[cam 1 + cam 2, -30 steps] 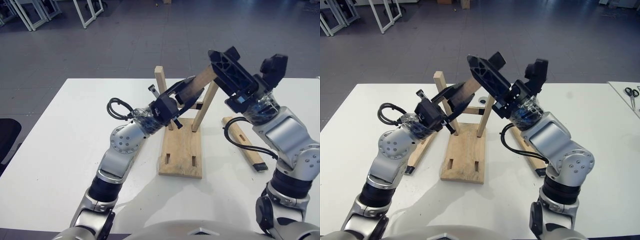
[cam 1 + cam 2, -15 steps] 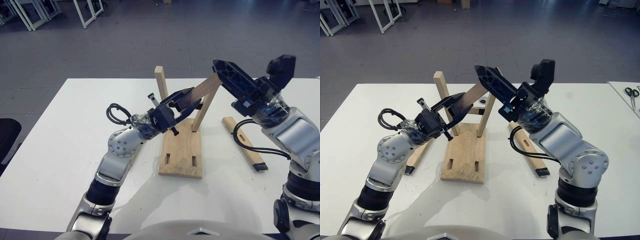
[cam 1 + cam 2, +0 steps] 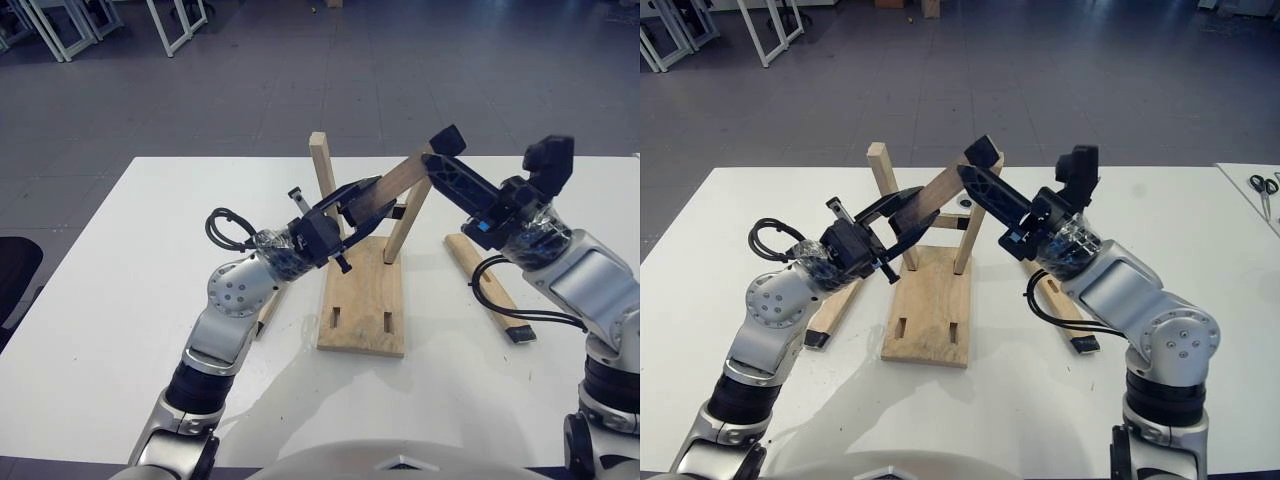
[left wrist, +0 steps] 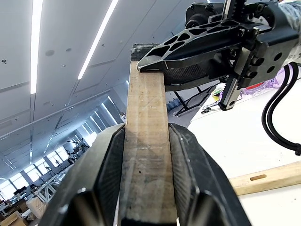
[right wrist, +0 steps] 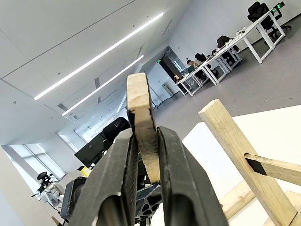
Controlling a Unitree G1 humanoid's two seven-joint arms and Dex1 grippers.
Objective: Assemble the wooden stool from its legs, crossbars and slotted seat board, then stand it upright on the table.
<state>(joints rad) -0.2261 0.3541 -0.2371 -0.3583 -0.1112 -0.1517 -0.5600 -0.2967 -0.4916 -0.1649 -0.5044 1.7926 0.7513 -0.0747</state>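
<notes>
Roughly halfway, by my judgement: the seat board lies flat at the centre of the table, with two legs standing in its far slots. These are the left leg at upper centre and the right leg just right of it, with a light, black-ended crossbar between them; the two near slots are empty.

The held piece, likely a third leg, hangs slanted above the board, clamped at both ends; the left gripper is closed on its lower end, the right gripper closed on its upper end.

Left to do, it seems: seat this piece, fit the remaining ones, turn the stool upright.

Count: one seat board; two legs standing; one piece held; one crossbar seen; two loose bars on the table — the right bar at right centre, the left bar partly under the left arm.
</notes>
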